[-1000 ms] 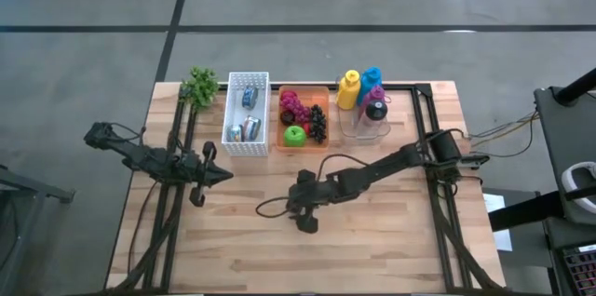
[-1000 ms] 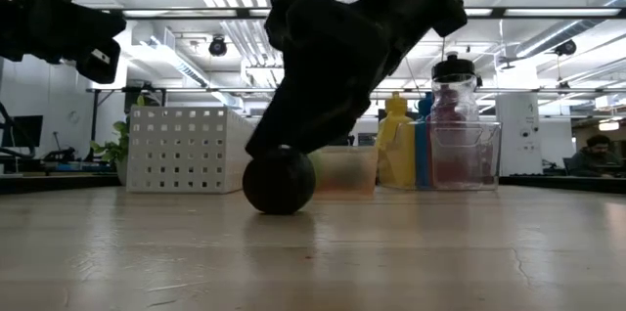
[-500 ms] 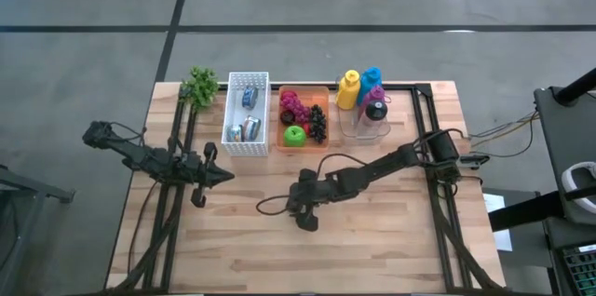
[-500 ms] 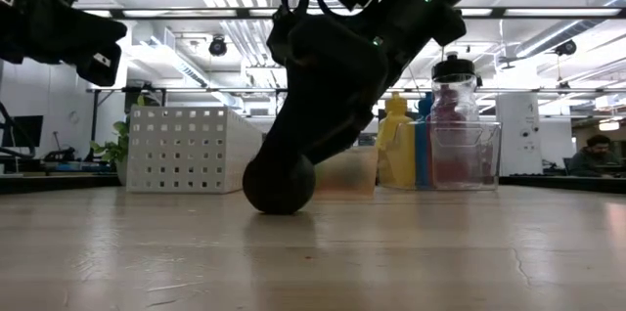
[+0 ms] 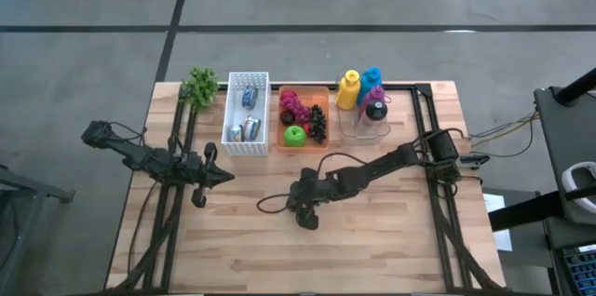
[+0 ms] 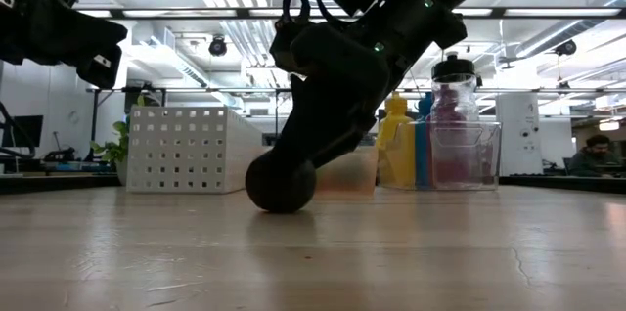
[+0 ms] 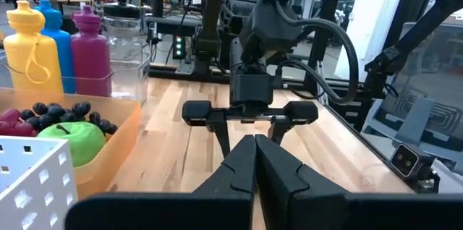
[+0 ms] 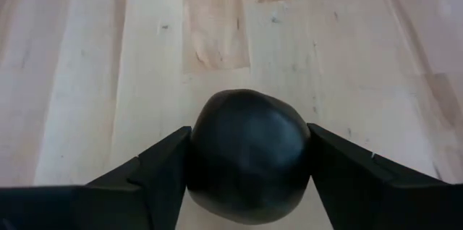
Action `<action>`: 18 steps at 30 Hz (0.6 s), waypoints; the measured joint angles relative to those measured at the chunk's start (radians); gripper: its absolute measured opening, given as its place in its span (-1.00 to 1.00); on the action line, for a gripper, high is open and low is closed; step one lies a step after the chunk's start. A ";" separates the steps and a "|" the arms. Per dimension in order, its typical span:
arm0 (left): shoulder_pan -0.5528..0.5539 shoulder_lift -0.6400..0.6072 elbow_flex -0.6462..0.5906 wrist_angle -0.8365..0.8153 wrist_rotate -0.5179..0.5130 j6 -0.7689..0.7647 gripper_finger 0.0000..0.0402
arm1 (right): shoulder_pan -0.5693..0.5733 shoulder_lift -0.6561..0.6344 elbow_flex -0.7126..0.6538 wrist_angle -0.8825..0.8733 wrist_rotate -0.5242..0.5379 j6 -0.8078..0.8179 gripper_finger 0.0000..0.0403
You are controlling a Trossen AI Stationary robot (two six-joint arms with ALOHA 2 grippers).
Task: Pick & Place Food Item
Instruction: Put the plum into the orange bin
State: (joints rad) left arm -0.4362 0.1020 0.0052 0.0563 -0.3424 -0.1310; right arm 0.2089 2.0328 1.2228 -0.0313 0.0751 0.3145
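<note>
Dark round fruit (image 8: 248, 154) now sits gripped by the right claw (image 8: 248, 165), previously spread wider.

1. A dark round ball-shaped food item (image 6: 281, 183) rests on the pale wooden table (image 6: 313, 252).
2. The right gripper (image 6: 293, 169) closes on it from above (fingers at its sides).
3. Behind stand a white perforated plastic basket (image 6: 186, 150) and a clear plastic bin (image 6: 460, 155) of coloured bottles.

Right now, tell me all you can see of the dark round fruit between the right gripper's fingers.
The dark round fruit is near-black, smooth, matte, slightly lumpy and undamaged. It sits on the wooden table near its middle, in front of the orange tray. The right gripper brackets it, both fingers against its sides. It looks not yet lifted.
</note>
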 joint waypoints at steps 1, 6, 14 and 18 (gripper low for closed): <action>0.000 0.000 0.000 0.000 0.000 0.000 -0.95 | 0.000 0.000 0.000 -0.002 0.004 0.000 0.21; 0.000 0.000 0.000 0.000 0.000 0.000 -0.95 | -0.005 0.000 0.000 -0.011 0.011 0.000 0.16; 0.000 0.000 0.000 0.000 0.000 0.000 -0.95 | -0.025 -0.026 0.008 -0.022 0.028 0.000 0.16; 0.000 0.000 0.000 0.000 0.000 0.000 -0.95 | -0.046 -0.075 0.013 -0.031 0.036 0.000 0.14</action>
State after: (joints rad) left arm -0.4362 0.1020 0.0055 0.0563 -0.3427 -0.1314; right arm 0.1634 1.9577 1.2362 -0.0621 0.1106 0.3145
